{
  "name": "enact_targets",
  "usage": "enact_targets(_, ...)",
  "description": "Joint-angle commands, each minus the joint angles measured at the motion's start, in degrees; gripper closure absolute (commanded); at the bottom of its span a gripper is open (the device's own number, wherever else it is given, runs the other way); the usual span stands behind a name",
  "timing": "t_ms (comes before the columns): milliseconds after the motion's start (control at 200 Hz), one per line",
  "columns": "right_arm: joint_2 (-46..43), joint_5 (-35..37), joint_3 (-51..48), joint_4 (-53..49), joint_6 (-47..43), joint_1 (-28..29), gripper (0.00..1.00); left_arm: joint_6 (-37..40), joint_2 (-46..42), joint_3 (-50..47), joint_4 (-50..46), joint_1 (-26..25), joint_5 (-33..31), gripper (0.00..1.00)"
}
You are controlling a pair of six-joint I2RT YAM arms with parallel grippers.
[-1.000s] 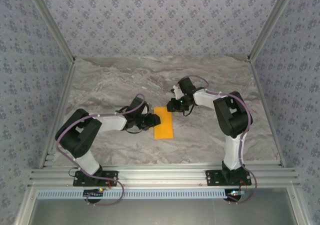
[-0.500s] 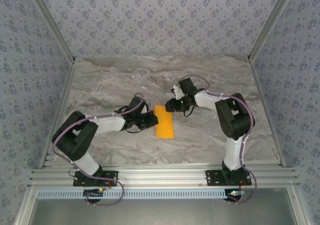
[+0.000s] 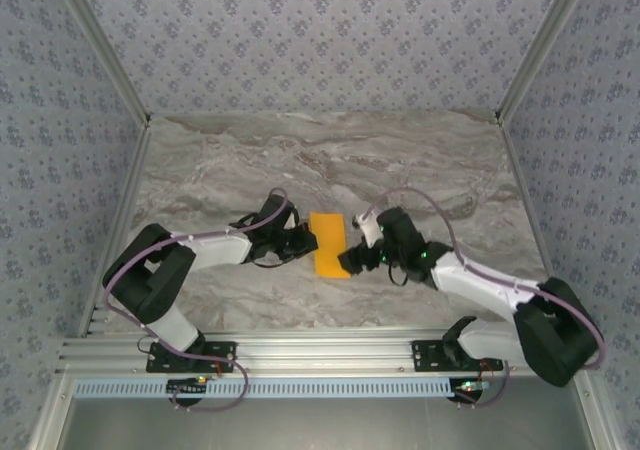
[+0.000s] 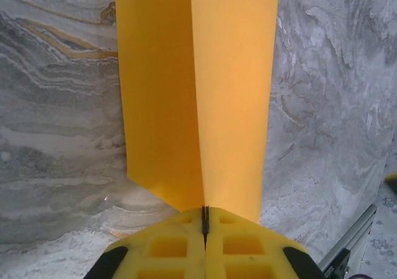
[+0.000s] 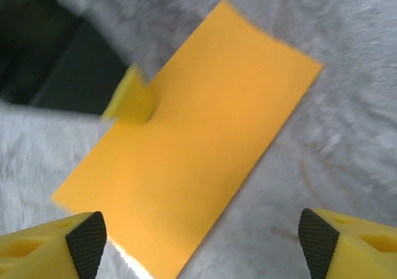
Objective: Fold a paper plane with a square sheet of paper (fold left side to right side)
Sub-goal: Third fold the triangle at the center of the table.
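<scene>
Top external: the square sheet of paper (image 3: 328,243) lies abt mid-table (image 3: 250,160), doubled into a tall narrow rectangle, so the left-to-right fold looks done imo. The left gripper (image 3: 306,242) sits at the sheet's 9 o'clock edge. The right gripper (image 3: 352,260) is just beside its 4 o'clock corner. My guess why: one arm pins the paper so it can't skid, and the other is free for the crease or the next fold.

Left wrist: the fingers (image 4: 167,248) are pressed together w/ no gap. The sheet's near edge runs right into their seam at 6 o'clock, so they're clamped on the paper afaict. From there the sheet stretches off toward 12. Its left half looks darker than the right, w/ a line down the middle, prob the layers not lying quite flat.

Right wrist: the pic is blurry. The fingers (image 5: 80,242) are spread wide, one at 7 o'clock and one at 5. Btw them there's just table and the sheet's near edge, so they hold nothing. The sheet runs diagonally from 7 up to 1 o'clock. The left gripper's yellow tip (image 5: 127,99) is at the sheet's 10 o'clock edge.
</scene>
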Motion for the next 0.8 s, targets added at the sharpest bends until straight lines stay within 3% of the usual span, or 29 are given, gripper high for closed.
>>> enact_targets(0, -3.48, 13.03, -4.73, 5.33, -2.43, 7.65, 0.10, -0.97, -1.74, -0.63, 0.82, -0.29, 0.00, 0.96)
enact_targets(240, 6.18, 28.18, -1.42, 7.82, -5.90, 22.20, 0.11, -1.05, -3.14, -0.68, 0.21, -0.38, -0.15, 0.96)
enact_targets(485, 15.60, 31.10, 3.45, 10.60, -8.35, 24.92, 0.17, -1.09, -3.16, -0.34, 0.03, -0.59, -0.01, 0.96)
enact_targets(620, 17.35, 30.10, 5.33, 10.92, -9.01, 24.86, 0.32, -1.00, -3.32, -0.30, 0.00, -0.55, 0.04, 0.96)
enact_targets(794, 17.43, 28.39, 5.76, 9.54, -9.24, 24.60, 0.65, -0.60, -3.28, -0.08, -0.63, -0.62, -0.18, 0.96)
